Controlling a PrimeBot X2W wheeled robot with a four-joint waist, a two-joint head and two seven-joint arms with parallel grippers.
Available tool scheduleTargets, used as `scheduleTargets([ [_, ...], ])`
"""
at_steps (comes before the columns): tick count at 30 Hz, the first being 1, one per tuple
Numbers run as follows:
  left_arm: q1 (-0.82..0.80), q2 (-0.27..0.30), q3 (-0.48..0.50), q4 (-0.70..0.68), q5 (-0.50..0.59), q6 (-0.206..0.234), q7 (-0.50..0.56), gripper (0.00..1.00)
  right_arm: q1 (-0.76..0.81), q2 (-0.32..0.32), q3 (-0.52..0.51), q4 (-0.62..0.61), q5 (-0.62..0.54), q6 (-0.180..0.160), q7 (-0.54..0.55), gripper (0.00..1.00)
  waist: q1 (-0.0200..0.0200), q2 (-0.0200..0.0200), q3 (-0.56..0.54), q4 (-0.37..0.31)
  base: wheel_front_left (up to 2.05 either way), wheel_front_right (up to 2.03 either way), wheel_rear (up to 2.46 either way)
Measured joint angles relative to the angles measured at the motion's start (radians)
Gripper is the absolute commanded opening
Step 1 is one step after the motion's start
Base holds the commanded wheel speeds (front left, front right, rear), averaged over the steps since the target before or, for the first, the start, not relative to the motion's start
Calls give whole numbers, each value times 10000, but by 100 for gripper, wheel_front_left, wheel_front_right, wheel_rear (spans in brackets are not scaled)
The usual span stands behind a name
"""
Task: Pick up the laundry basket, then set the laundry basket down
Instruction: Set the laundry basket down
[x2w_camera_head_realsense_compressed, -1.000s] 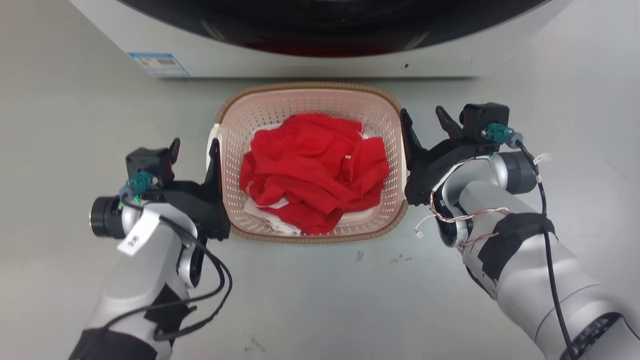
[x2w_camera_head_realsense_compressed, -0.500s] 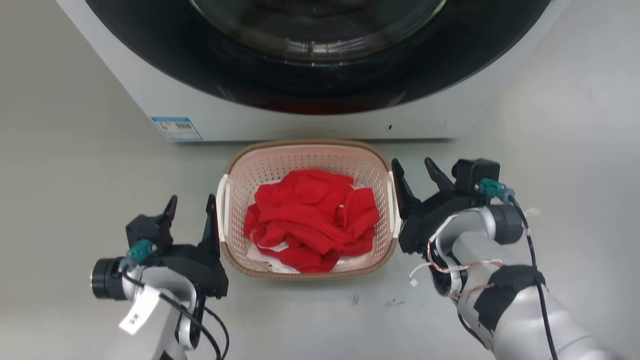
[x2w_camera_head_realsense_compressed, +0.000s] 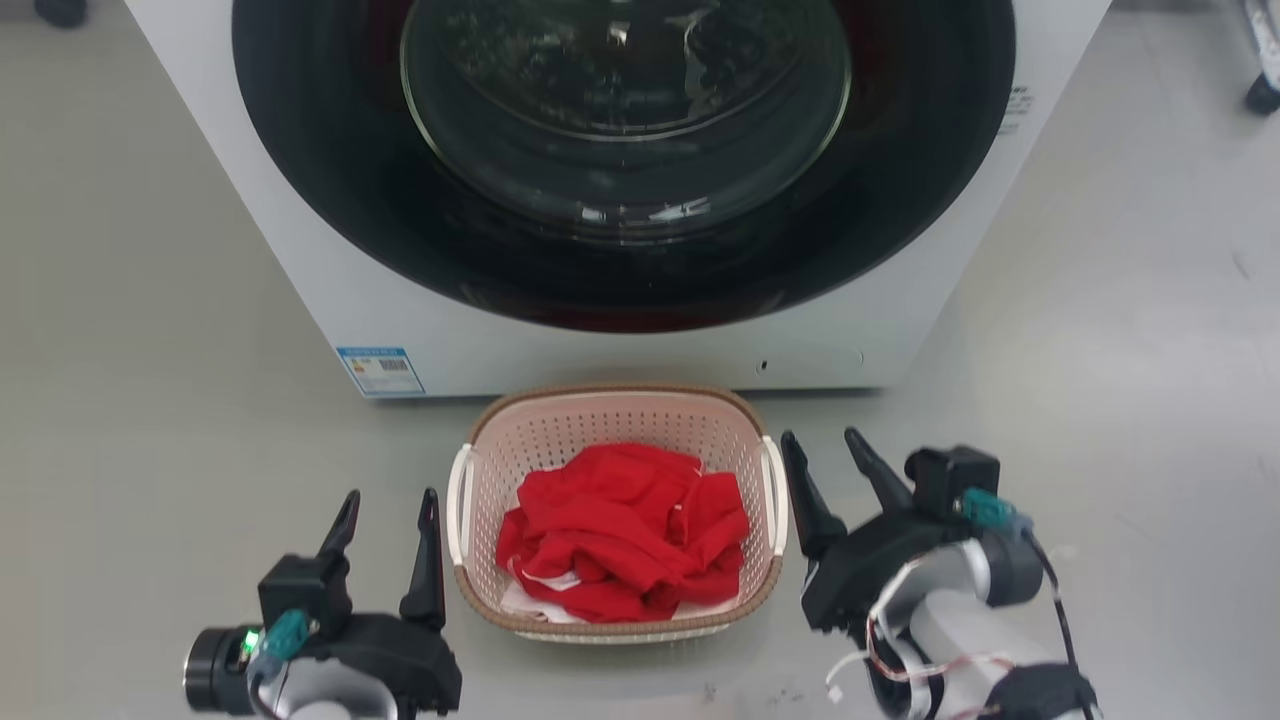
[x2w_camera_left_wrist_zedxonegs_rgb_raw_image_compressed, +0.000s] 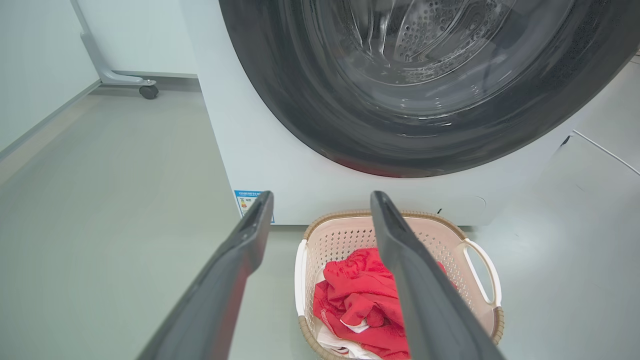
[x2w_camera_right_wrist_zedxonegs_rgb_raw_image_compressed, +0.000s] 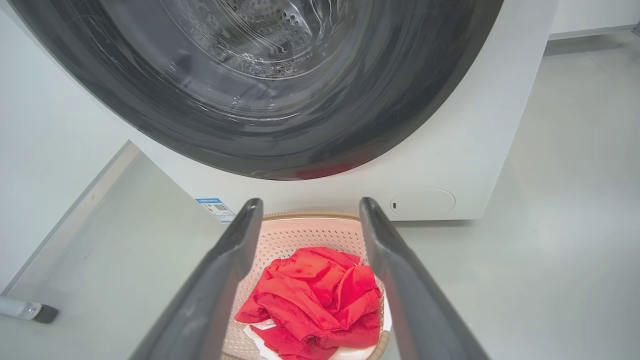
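The laundry basket (x2w_camera_head_realsense_compressed: 560, 440), pale pink with a brown rim and white side handles, stands on the grey floor before the washer and holds crumpled red cloth (x2w_camera_head_realsense_compressed: 625, 525). My left gripper (x2w_camera_head_realsense_compressed: 390, 497) is open just left of the basket's left handle (x2w_camera_head_realsense_compressed: 458, 510), holding nothing. My right gripper (x2w_camera_head_realsense_compressed: 820, 437) is open just right of the right handle (x2w_camera_head_realsense_compressed: 775, 495), also holding nothing. From above in the left wrist view, the left gripper's right finger hides part of the basket (x2w_camera_left_wrist_zedxonegs_rgb_raw_image_compressed: 340, 240). The right gripper (x2w_camera_right_wrist_zedxonegs_rgb_raw_image_compressed: 311, 202) frames the basket (x2w_camera_right_wrist_zedxonegs_rgb_raw_image_compressed: 300, 235) from above.
A white front-loading washer (x2w_camera_head_realsense_compressed: 400, 300) with a dark round glass door (x2w_camera_head_realsense_compressed: 625, 110) stands right behind the basket, a blue label (x2w_camera_head_realsense_compressed: 380, 370) at its lower left. A stand's castor (x2w_camera_left_wrist_zedxonegs_rgb_raw_image_compressed: 149, 91) sits far back left by a wall. Bare grey floor lies on both sides.
The head view has pulled back and tilted up, so more of the washer shows and the basket looks smaller. The basket rests on the floor; both grippers stay open beside it.
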Motion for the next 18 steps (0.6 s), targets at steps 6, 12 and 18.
scheduleTargets([
  [6, 1101, 56, 205, -909, 364, 12, 0, 100, 1212, -19, -671, -794, -629, -15, 0, 100, 0, 0, -659, -23, 0, 0, 0],
  [12, 2225, 61, 506, -1831, 646, 90, -2, 100, 2467, -48, -1546, -1766, -1544, -17, 0, 100, 0, 1, -1290, -79, 0, 0, 0],
  [18, 3095, -59, 803, -2617, 823, 90, -2, 100, 3621, -44, -2253, -2761, -2370, -17, 0, 100, 0, 1, -1757, -148, 0, 0, 0],
])
